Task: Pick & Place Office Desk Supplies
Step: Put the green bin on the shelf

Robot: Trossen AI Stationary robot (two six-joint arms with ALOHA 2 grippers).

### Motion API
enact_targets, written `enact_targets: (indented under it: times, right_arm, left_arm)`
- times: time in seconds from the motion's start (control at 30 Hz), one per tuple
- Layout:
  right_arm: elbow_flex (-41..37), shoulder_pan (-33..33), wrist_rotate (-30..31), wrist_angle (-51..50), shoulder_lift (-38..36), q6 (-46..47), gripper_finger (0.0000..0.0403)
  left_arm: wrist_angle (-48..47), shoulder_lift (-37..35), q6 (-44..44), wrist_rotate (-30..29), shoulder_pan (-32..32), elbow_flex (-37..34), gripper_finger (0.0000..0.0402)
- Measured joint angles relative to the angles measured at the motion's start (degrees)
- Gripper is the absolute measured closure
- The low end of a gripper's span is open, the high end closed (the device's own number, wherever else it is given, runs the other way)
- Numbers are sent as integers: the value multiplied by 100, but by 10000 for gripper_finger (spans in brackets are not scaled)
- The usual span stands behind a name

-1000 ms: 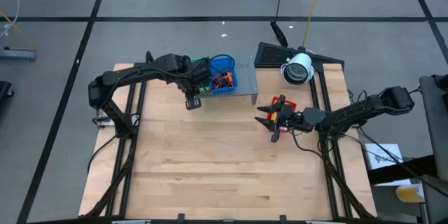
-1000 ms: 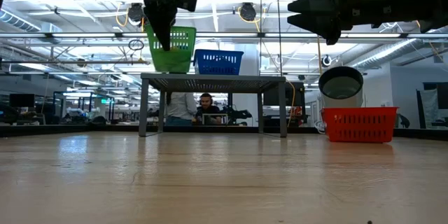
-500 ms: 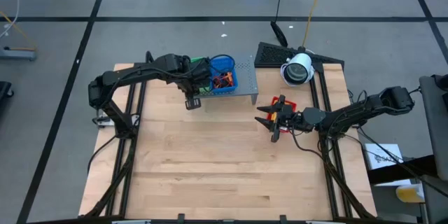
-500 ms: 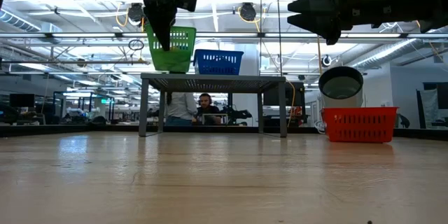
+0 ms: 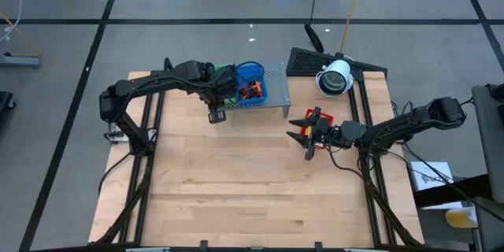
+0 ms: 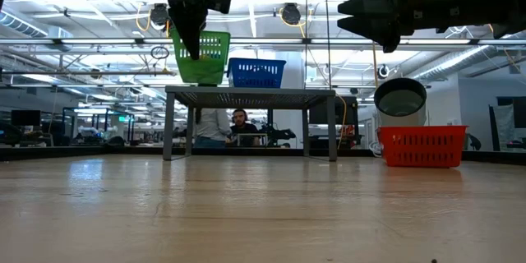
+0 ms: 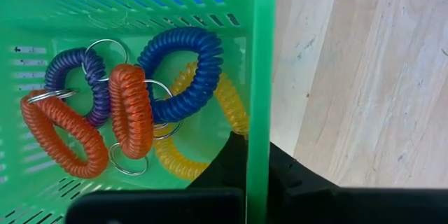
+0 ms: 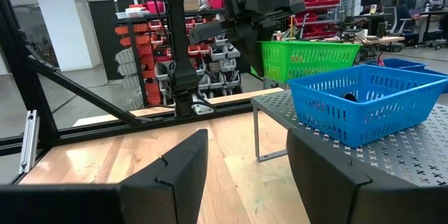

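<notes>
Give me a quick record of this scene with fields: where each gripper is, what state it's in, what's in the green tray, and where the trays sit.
left gripper: shut on the side wall of the green plastic tray
right gripper: open, holding nothing, facing the shelf
green tray contents: coiled spiral loops on metal key rings; orange, blue, purple, yellow
blue plastic tray: on the grey perforated metal shelf, beside the green tray
red plastic tray: on the wooden table, right of the shelf
</notes>
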Motion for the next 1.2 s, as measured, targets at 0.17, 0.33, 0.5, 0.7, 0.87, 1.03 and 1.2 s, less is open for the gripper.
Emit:
enact_targets:
  times: [0.17, 0.33, 0.5, 0.7, 0.87, 1.03, 1.2]
  right_arm:
    - [0, 0, -21, 0, 0, 0, 218]
    - [0, 2, -138, 2, 0, 2, 218]
    - [0, 2, -136, 2, 0, 2, 218]
    - [0, 2, -133, 2, 0, 0, 218]
    - [0, 0, -131, 2, 0, 0, 218]
    - [0, 0, -131, 2, 0, 0, 218]
    - [0, 0, -129, 2, 0, 0, 218]
  left_arm:
    - [1, 0, -13, 1, 0, -2, 391]
    - [28, -7, 4, 114, 20, -276, 397]
    - [171, -4, 31, 23, 68, -699, 384]
    - [355, -4, 81, -48, 76, -848, 395]
    - [382, -4, 320, -121, 76, -848, 385]
    - [466, -4, 477, -192, 76, -848, 395]
    - [483, -4, 579, -194, 76, -848, 386]
